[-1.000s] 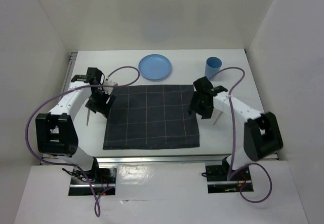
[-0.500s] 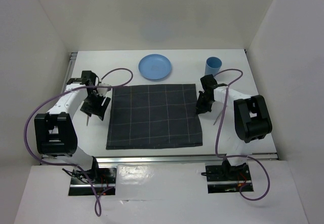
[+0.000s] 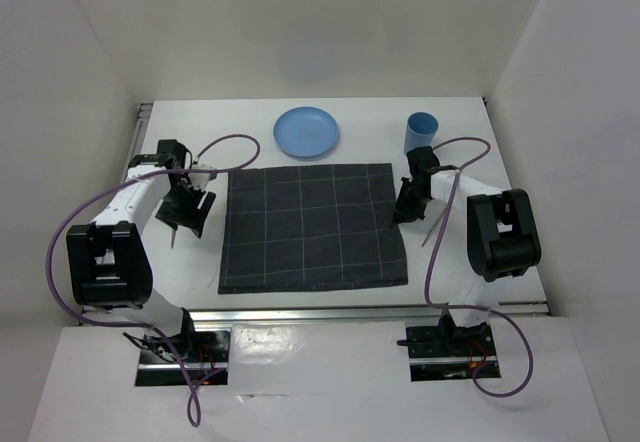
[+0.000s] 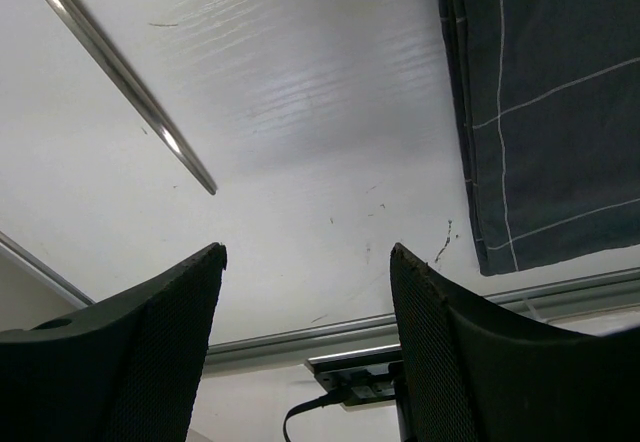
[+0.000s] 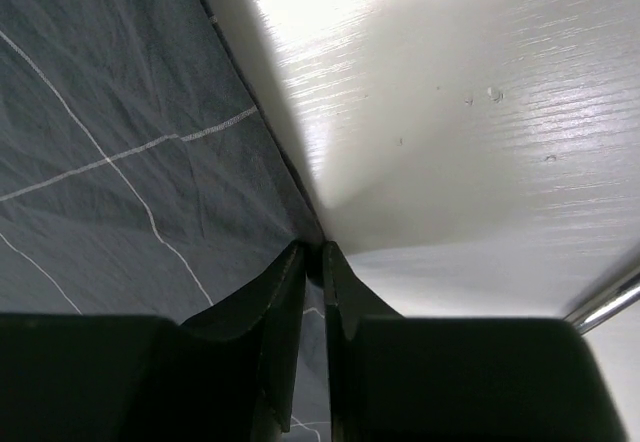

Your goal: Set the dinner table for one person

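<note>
Right gripper (image 5: pixel 312 254), mine: jaws pressed together, apparently pinching the right edge of the cloth mat (image 5: pixel 100 112), which spreads leftward over the dinner table (image 5: pixel 480 112), that edge running near-to-far; left gripper (image 4: pixel 307 257) spread, empty, nearer the mat's left edge.

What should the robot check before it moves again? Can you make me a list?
1. The right claw is shut on the mat edge: ok.
2. The left claw is open and holds nothing: ok.
3. The mat lies spread flat on the table: ok.
4. The metal utensil lies apart from the left claw: ok.
5. The plate and cup are on the mat: not ok, both stand beyond its far edge.
6. What kind of utensil it is: cannot tell.
</note>
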`<state>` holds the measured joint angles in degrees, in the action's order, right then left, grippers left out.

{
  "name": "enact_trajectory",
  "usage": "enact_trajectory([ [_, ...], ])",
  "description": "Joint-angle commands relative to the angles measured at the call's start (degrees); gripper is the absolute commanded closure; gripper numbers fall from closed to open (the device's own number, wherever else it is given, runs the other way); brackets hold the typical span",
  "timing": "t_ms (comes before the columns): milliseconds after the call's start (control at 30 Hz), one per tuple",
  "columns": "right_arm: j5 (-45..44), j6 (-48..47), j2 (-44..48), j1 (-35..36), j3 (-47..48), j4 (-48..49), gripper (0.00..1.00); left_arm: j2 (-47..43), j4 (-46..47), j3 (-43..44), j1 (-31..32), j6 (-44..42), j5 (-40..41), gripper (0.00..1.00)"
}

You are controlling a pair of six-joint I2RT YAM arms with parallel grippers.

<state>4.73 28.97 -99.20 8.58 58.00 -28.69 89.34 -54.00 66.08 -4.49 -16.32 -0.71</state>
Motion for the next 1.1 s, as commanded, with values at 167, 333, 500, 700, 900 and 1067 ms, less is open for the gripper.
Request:
enact_trajectory([
  [167,4.2,1.8,5.0,-0.2,-3.6,1.4,1.00,0.0,-0.9,0.8,-0.9,-0.6,-0.7,0.26],
  [333,4.8,3.2,5.5,-0.2,-6.1,3.8,1.00,0.0,-0.4,1.3,-0.9,-0.1,-0.7,0.26],
  [500,2.5,2.7,3.6,-0.2,-3.8,1.9,0.94,0.6,-0.9,1.9,-0.9,-0.1,-0.7,0.26],
  [700,-4.8,1.3,11.6,1.0,0.4,-3.7,0.40,0.0,-0.9,3.0,-2.6,-0.1,-0.2,0.26],
  [900,-7.6,-1.2,14.9,-0.3,6.2,-8.0,0.23,0.6,2.6,3.5,-4.6,-2.0,2.4,0.26],
  [1067,-5.4,-4.4,11.8,-0.3,12.7,-13.0,0.23,1.8,4.3,2.3,-5.7,-4.2,5.3,0.26],
])
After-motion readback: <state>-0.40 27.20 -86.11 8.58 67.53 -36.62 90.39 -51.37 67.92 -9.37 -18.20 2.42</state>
